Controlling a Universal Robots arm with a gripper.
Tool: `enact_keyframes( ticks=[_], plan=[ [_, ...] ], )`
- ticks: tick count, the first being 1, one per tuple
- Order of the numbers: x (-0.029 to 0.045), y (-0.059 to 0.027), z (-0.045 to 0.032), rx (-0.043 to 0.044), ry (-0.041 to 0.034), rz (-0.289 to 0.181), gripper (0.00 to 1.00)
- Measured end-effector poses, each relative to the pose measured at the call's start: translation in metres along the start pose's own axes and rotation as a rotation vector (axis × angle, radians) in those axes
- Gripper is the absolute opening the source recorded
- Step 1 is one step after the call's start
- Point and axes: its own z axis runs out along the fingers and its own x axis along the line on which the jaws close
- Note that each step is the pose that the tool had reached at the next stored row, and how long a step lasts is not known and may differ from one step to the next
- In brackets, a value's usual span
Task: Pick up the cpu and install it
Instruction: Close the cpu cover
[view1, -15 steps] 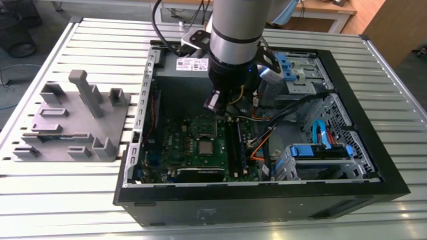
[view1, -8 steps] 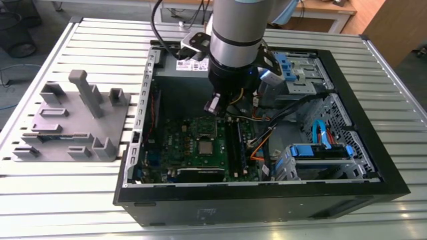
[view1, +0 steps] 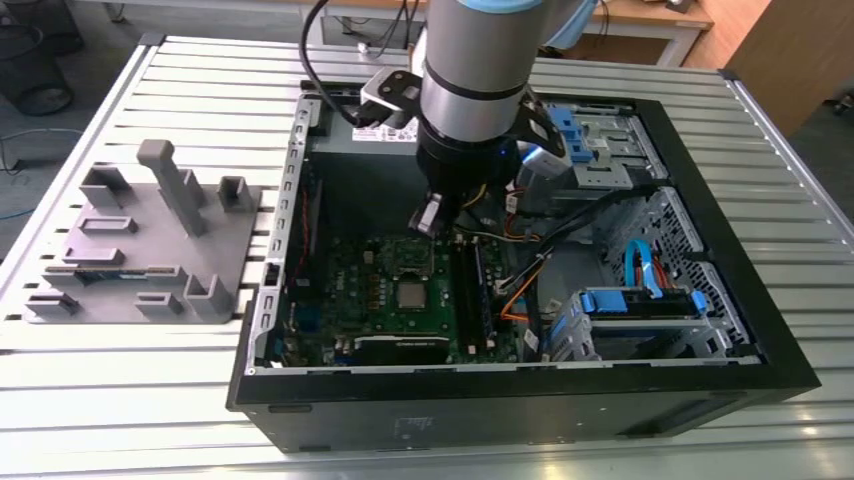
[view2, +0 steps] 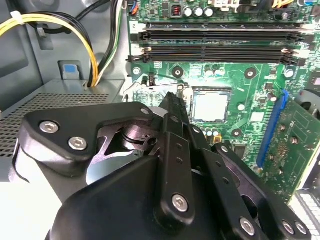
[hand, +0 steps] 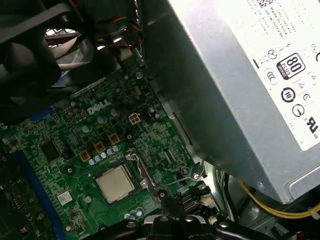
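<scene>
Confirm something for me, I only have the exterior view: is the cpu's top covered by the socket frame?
Observer: No. In both wrist views the cpu lies flat in its socket with its metal top bare.
Operator: Is the gripper over it?
Observer: No. In the second wrist view the gripper tip sits to one side of the chip, by the socket lever.
Operator: Anything near the arm?
Observer: In the first wrist view, yellow cables run beside the grey power supply.
</scene>
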Motion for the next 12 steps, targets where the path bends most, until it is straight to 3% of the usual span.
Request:
enact_keyframes(
  ticks=[12],
  plan=[
    [0.0106,-0.0062,-0.0008,-0.0009,0.0005,-0.015,0.11]
  ],
)
